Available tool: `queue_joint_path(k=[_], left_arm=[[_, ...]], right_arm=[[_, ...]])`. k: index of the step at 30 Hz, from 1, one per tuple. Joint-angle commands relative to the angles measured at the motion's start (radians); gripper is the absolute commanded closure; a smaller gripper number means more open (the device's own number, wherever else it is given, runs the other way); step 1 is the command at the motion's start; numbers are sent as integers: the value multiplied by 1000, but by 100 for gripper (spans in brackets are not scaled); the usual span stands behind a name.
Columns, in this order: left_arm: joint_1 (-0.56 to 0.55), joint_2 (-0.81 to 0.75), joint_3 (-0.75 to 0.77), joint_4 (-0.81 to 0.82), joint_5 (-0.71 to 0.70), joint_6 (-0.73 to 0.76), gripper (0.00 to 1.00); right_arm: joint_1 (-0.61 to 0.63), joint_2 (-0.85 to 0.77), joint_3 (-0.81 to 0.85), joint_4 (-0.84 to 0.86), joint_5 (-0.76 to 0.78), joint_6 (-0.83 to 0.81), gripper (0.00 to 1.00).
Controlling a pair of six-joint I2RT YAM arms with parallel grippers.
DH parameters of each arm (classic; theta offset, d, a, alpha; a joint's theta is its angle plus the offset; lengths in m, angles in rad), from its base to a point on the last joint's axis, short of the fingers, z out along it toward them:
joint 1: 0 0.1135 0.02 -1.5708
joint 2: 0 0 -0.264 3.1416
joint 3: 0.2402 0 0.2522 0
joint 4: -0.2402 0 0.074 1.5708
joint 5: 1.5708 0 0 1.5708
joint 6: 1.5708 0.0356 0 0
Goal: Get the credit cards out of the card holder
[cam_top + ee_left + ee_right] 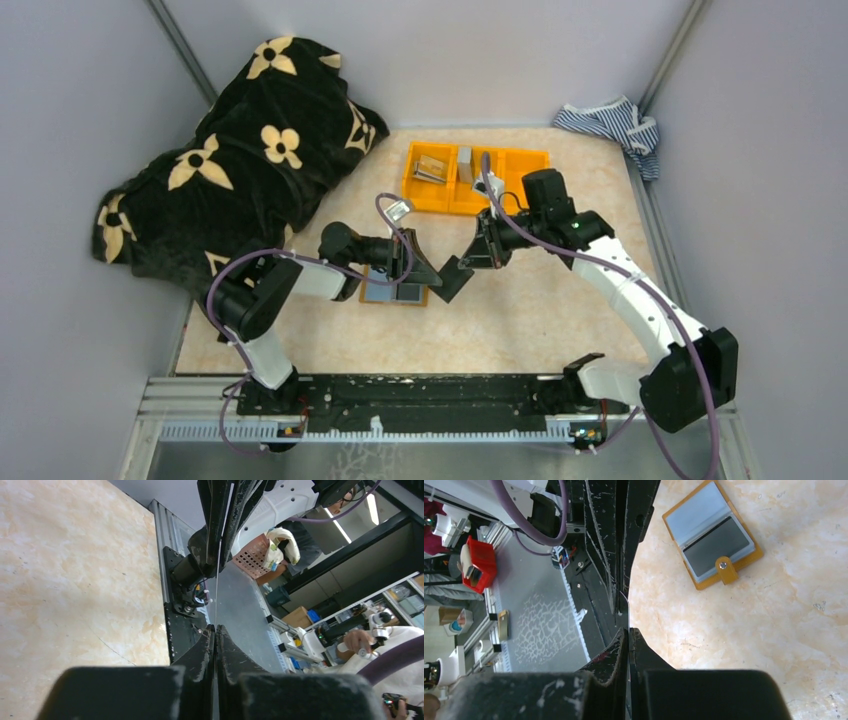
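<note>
While both grippers pinch the same thin card (217, 595), the transfer stands at its hand-over point. The left gripper (216, 630) has its fingers pressed together on one end of the card. The right gripper (629, 630) has its fingers pressed together on the opposite end. In both wrist views the card shows edge-on, as a thin line running from one pair of fingertips to the other. Its long axis therefore lies along the line joining the two grippers, clear of the tabletop (560, 300).

The card holder (710, 534) lies open and flat on the tabletop, left of centre and toward the near edge. It is just beside the left gripper and apart from the held card. One grey-blue pocket shows a dark panel, probably another card.

The orange bin (512, 165) stands at the far edge, beyond the right gripper, so the right arm is the nearer one. Judgement: the left gripper should release first. The right gripper would then likely carry the card to the bin.
</note>
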Motion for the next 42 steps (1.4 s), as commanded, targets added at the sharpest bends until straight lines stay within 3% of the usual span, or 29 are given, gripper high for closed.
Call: queue_joint_path(k=[1, 4, 7, 13, 15, 24, 35, 42], left_arm=[[6, -14, 19, 285, -14, 0, 84], [30, -7, -19, 285, -73, 10, 62], [65, 6, -82, 285, -146, 29, 51], [125, 1, -194, 186, -289, 54, 53], [128, -30, -200, 110, -316, 99, 56], [124, -245, -190, -291, -436, 357, 56], [93, -417, -214, -520, -504, 474, 43], [86, -442, -207, -579, -504, 501, 42]], right_arm=[[8, -28, 3, 72, 17, 15, 100], [7, -25, 32, 73, 73, 30, 100], [-8, -11, 67, 74, 136, 47, 100], [-78, 55, 178, 93, 359, 108, 100], [-78, 97, 223, 118, 478, 137, 100], [-78, 391, 471, 208, 855, 203, 100], [-78, 815, 934, 95, 1027, 166, 100], [-78, 873, 950, 132, 1079, 173, 100]])
